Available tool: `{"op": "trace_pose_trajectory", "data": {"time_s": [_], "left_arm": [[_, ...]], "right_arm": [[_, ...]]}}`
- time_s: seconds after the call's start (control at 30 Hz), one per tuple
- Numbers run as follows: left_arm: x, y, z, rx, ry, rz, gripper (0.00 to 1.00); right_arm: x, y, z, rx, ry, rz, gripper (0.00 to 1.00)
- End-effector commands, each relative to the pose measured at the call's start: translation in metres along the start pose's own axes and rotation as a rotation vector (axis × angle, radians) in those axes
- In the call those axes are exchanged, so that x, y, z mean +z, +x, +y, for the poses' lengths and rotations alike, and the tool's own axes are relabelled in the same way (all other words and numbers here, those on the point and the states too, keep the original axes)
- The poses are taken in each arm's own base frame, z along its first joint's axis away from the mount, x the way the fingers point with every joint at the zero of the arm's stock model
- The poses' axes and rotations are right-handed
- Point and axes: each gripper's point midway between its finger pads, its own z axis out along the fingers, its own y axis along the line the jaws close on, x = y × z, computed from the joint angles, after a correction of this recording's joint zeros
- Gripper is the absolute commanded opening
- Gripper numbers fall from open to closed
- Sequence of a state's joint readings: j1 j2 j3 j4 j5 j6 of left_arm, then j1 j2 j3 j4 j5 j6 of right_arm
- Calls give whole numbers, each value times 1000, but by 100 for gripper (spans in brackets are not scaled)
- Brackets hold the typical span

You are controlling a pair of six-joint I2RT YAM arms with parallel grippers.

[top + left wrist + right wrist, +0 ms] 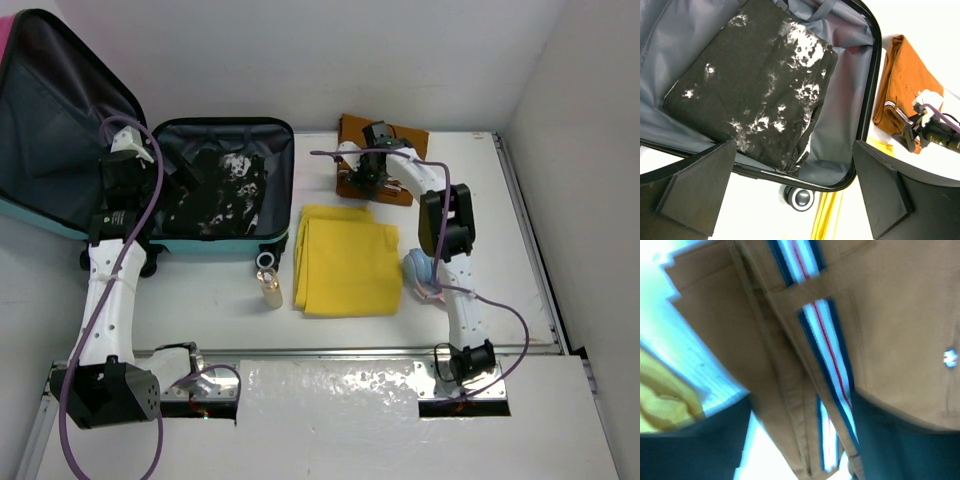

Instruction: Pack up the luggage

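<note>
Colours under both tools: black-white, tan, yellow.
Below the left gripper, the luggage is showing grey lining and a black rim. The folded garment inside is showing black with white splotches. Under the right gripper, the trousers are reading orange-tan. Their band is running white, edged in navy, with a thin red centre line. A yellow cloth is glowing just off one dark finger.

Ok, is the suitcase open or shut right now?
Open: the pink-and-teal hard-shell suitcase lies with its lid swung back, grey lining exposed, a folded black-and-white garment inside.
</note>
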State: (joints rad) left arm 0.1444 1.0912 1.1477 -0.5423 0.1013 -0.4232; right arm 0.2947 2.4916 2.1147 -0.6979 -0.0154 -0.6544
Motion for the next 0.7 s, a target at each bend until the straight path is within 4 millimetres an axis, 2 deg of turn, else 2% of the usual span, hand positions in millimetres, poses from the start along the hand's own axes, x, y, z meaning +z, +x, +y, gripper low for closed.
{"op": "trace_pose_trajectory", "data": {"time_s": [0.0, 0.03, 0.07, 0.1, 0.2, 0.27, 0.3, 0.37, 0.43, 0.47, 0.5, 0.53, 0.6, 0.63, 0.67], "left_arm": [[-6, -16, -12, 21, 55, -57, 100], [-6, -15, -12, 21, 56, -56, 100], [-6, -14, -12, 21, 58, -53, 100], [-6, -14, -12, 22, 58, -56, 100], [-5, -12, -10, 23, 56, -53, 100], [-4, -10, -11, 22, 59, -49, 100], [-4, -11, -11, 21, 61, -52, 100], [-3, -10, -13, 16, 72, -46, 100], [-4, -10, -16, 6, 89, -45, 100], [-4, -11, -20, 1, 108, -47, 100], [-5, -12, -26, -16, 119, -51, 100], [-3, -12, -29, -24, 122, -51, 100], [-1, -12, -49, -36, 153, -46, 100], [-1, -5, -65, -29, 188, -27, 100], [4, -6, -77, -51, 209, -28, 100]], "right_arm": [[34, 36, 53, -10, -229, 76, 51], [33, 36, 57, -14, -252, 72, 40], [33, 33, 57, -13, -257, 57, 40], [34, 32, 58, -15, -264, 49, 35], [33, 26, 60, -9, -281, 25, 14], [30, 15, 60, -6, -270, -15, 0], [28, 8, 61, 8, -268, -43, 0], [17, -9, 47, 53, -203, -100, 0], [8, -27, 38, 160, -174, -198, 0], [-16, -44, 22, 194, -115, -257, 0], [-23, -49, 13, 272, -66, -286, 0], [-48, -63, 3, 295, -31, -336, 0], [-67, -72, -2, 392, -6, -382, 0], [-88, -80, -8, 406, 15, -419, 0], [-91, -79, -4, 455, 9, -424, 0]]}}
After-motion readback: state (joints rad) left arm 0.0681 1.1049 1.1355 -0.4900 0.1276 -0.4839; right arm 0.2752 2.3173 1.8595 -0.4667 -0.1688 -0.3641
